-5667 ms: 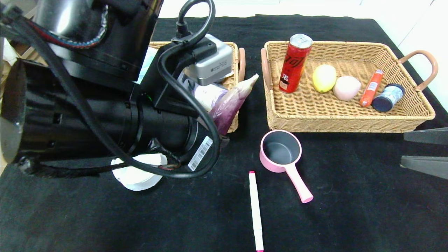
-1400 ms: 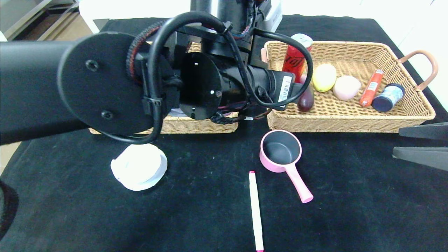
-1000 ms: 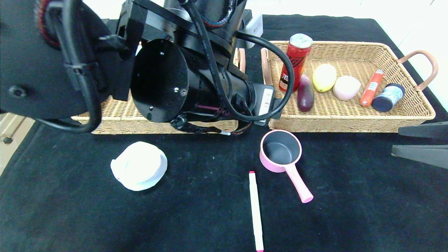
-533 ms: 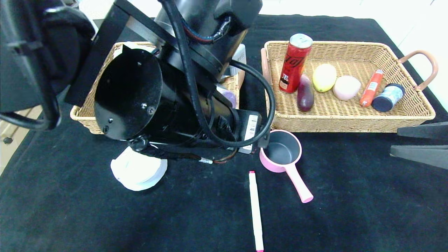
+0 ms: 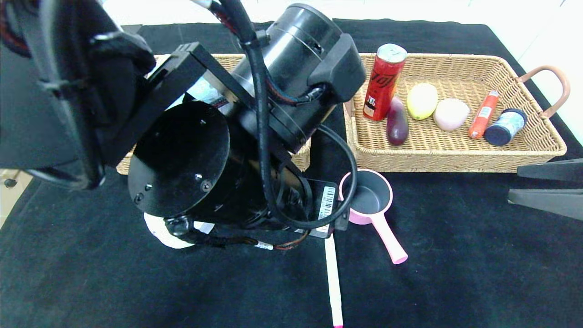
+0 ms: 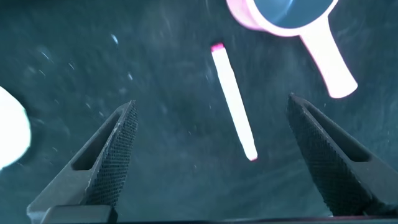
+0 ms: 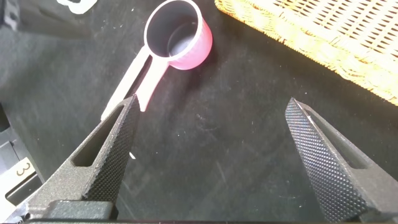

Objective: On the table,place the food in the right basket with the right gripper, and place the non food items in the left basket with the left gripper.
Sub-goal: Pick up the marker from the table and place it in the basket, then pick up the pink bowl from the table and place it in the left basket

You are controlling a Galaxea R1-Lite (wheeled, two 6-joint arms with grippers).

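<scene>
Left gripper [image 6: 211,155] spread wide over the black tablecloth [image 5: 455,273], holding nothing, fingers [image 6: 115,155] either side of the pink-capped marker pen [image 6: 233,99] lying flat below, clear of it. Pink saucepan [image 6: 286,18] just beyond the pen's capped end, handle slanting off to one side; edge of a white lid-like object [image 6: 12,134], hard to identify from this angle, at the margin of the left wrist view. From the head view, bulky black left arm [image 5: 182,155] filling the left half, covering most of the left wicker basket [image 5: 300,159] and part of the white lid [image 5: 157,232]; marker pen [image 5: 334,287] poking out from beneath the wrist toward the near table edge, saucepan [image 5: 369,196] beside it with handle angled toward the near right. Right wicker basket [image 5: 455,155] at the far right of the cloth, holding an upright red drink can [image 5: 382,82], a dark purple eggplant [image 5: 397,123] leaning next to the can, a yellow lemon [image 5: 421,101], a pale pink rounded item [image 5: 450,114], possibly a peach, an orange sausage stick [image 5: 483,114] and a small blue-lidded jar [image 5: 504,126] on its side. Right gripper [image 7: 211,155] parked low at the table's right edge, fingers [image 5: 546,191] wide apart and empty, saucepan [image 7: 177,34] and basket rim [image 7: 311,43] ahead of it
</scene>
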